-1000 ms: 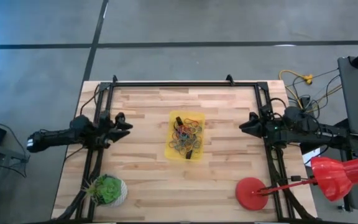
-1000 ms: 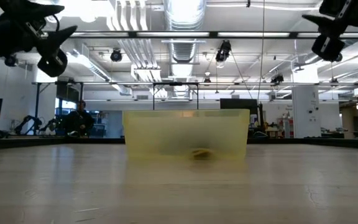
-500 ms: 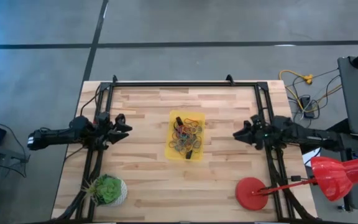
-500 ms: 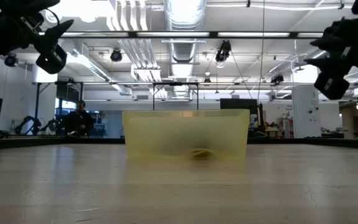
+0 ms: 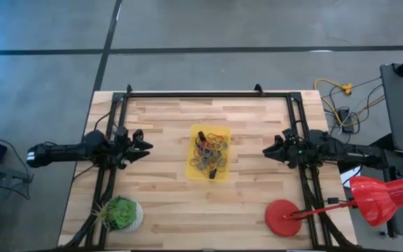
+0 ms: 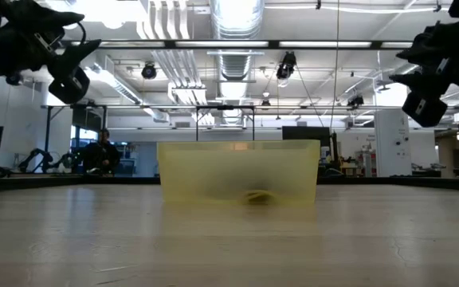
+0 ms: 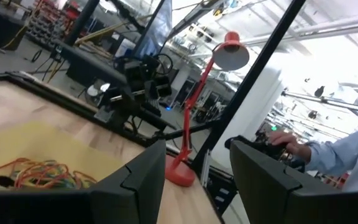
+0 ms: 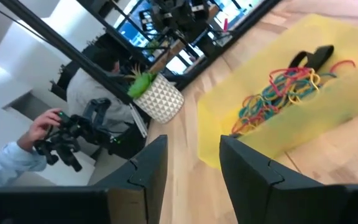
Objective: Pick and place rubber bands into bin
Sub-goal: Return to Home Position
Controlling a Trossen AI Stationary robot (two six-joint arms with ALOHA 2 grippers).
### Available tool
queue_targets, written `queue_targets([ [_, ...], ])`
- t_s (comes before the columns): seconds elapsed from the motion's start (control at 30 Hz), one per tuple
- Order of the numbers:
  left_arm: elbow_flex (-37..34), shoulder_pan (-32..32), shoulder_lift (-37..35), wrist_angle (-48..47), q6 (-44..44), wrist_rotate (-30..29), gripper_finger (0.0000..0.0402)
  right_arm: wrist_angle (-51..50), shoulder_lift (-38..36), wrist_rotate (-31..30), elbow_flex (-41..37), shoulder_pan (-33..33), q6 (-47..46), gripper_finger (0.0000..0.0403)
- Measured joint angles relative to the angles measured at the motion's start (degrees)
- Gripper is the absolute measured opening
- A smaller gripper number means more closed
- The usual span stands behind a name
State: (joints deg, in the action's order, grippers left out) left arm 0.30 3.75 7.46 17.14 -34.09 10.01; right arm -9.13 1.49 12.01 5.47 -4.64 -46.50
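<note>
In the high view, the bin (image 5: pixel 193 166), a shallow rectangular tray of translucent yellow plastic, is seen at the middle of the pale plank table (image 5: pixel 166 210), and the rubber bands (image 5: pixel 210 148) are heaped inside it as a tangle of thin red, yellow, green and blue-grey loops. The left gripper (image 5: pixel 140 145) is held well to the left of the bin and the right gripper (image 5: pixel 268 152) well to its right, both pointed toward it. A spiky green plant ball (image 5: pixel 121 213) and a flat round red disc (image 5: pixel 283 218) are set at the two table corners nearer than the bin. In the low view, the bin (image 6: pixel 237 171) is shown as a cloudy yellow wall on the wood, with a dim coil of band (image 6: pixel 255 197) visible through it; the left gripper (image 6: pixel 70 80) and right gripper (image 6: pixel 425 104) are raised above and to either side of it. In the left wrist view, the fingers of the left gripper (image 7: pixel 197 155) are held apart with nothing between them, and the rubber bands (image 7: pixel 36 174) lie in the bin (image 7: pixel 104 155) ahead. In the right wrist view, the right gripper (image 8: pixel 193 149) is likewise spread and empty, facing the bin (image 8: pixel 353 74) with its rubber bands (image 8: pixel 278 93); beyond the bin a faceted white pot (image 8: pixel 157 99) is seen.
</note>
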Motion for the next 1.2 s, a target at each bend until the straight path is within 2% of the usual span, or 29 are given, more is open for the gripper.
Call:
queue_targets([
  [0.3, 0.0, 0.0, 1.1, -7.6, 0.0, 0.0, 0.0164, 5.8, -0.8, -0.1, -2.9, 0.0, 0.1, 0.013],
  [0.5, 0.0, 0.0, -1.8, -7.3, 0.0, 0.0, 0.0164, 6.0, 0.1, -0.1, -2.9, 0.0, 0.1, 0.0132],
  [1.2, 0.0, 0.0, -1.4, -7.0, 0.0, 0.0, 0.0164, 6.1, 0.6, 0.0, -2.9, 0.0, 0.0, 0.0128],
])
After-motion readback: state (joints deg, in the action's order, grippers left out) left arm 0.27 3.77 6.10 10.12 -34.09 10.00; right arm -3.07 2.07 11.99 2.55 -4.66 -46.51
